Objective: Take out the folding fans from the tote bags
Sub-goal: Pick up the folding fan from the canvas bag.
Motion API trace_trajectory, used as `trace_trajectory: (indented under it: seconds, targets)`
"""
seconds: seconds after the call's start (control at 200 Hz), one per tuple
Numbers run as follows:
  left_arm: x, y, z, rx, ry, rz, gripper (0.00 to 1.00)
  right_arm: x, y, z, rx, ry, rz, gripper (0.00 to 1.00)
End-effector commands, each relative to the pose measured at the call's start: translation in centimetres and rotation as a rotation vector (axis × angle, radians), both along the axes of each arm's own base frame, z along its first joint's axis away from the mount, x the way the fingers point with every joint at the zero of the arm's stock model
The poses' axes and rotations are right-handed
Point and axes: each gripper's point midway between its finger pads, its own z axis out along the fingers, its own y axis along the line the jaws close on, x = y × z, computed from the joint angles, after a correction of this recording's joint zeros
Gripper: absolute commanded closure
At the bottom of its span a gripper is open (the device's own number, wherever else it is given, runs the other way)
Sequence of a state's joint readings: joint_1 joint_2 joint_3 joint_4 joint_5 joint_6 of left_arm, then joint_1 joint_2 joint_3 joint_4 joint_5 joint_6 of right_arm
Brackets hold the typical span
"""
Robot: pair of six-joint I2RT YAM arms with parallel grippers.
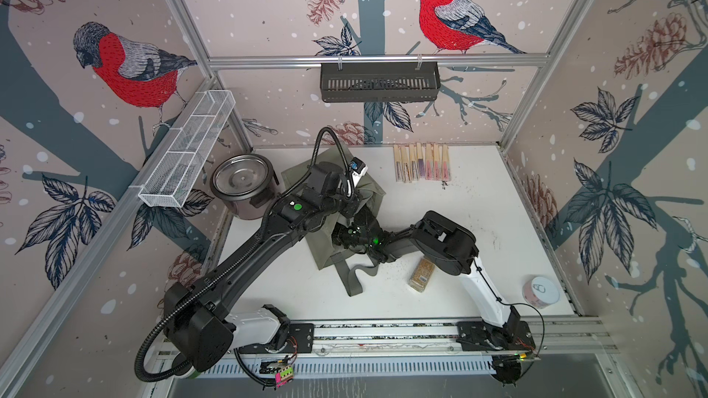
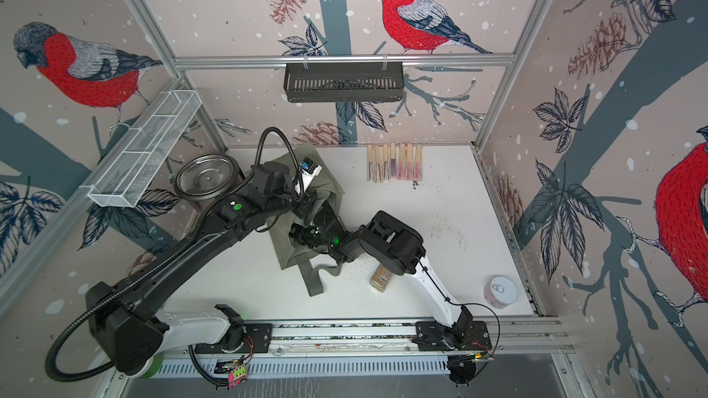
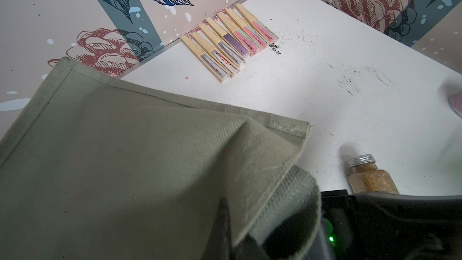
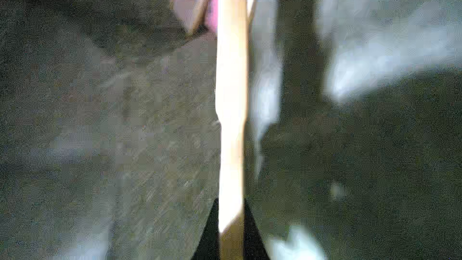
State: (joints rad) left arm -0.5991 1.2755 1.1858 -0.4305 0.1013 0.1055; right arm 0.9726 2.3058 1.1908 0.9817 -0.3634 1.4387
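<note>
The olive-grey tote bag (image 1: 325,258) (image 2: 283,252) lies left of the table's middle, straps trailing toward the front. My left gripper (image 3: 236,231) is shut on the bag's rim fabric (image 3: 262,171) and holds it raised. The right gripper (image 4: 231,221) is inside the bag, shut on the pale bamboo stick of a folding fan (image 4: 231,83); a pink leaf (image 4: 212,8) shows beyond it. In both top views the right wrist (image 1: 352,237) dips into the bag's mouth and its fingers are hidden. Several closed folding fans (image 1: 421,162) (image 3: 230,41) lie in a row at the back.
A steel pot (image 1: 241,181) stands left of the bag. A glass spice jar (image 1: 421,273) (image 3: 370,178) lies by the right arm. A tin can (image 1: 540,290) sits front right. A white wire basket (image 1: 187,147) and a black basket (image 1: 379,82) hang on the walls.
</note>
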Motion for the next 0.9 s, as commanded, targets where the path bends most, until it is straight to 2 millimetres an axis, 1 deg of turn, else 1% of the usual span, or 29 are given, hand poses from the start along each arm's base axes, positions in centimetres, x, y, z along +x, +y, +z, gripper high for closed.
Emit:
trace_trajectory:
  seconds: [0.0,0.25,0.425,0.64,0.775,0.825,0.896]
  targets:
    - [0.4,-0.3,1.3,-0.027,-0.051,-0.003,1.0,-0.7,-0.8,1.0,-0.003,-0.052,0.036,0.91]
    - [0.4,-0.3,1.2,-0.024,-0.049,-0.001,1.0,-3.1,-3.6,0.7,-0.088,-0.084,0.085,0.91]
    - [0.4,-0.4,1.2,-0.024,-0.048,-0.005,1.0,-5.0,-5.6,-0.2,-0.153,-0.093,0.116,0.91]
    - [0.5,-0.2,1.2,-0.019,-0.052,0.002,1.0,-7.1,-6.9,0.4,-0.204,-0.122,0.176,0.91]
    - [0.6,-0.3,0.9,-0.014,-0.043,0.001,1.0,-8.0,-8.8,0.2,-0.268,-0.14,0.167,0.91]
    - [0.6,-0.2,0.9,-0.014,-0.044,0.001,1.0,-8.4,-9.2,0.9,-0.251,-0.154,0.165,0.92]
    - [0.6,-0.1,0.9,-0.011,-0.047,0.008,1.0,-9.3,-9.8,1.1,-0.249,-0.155,0.185,0.91]
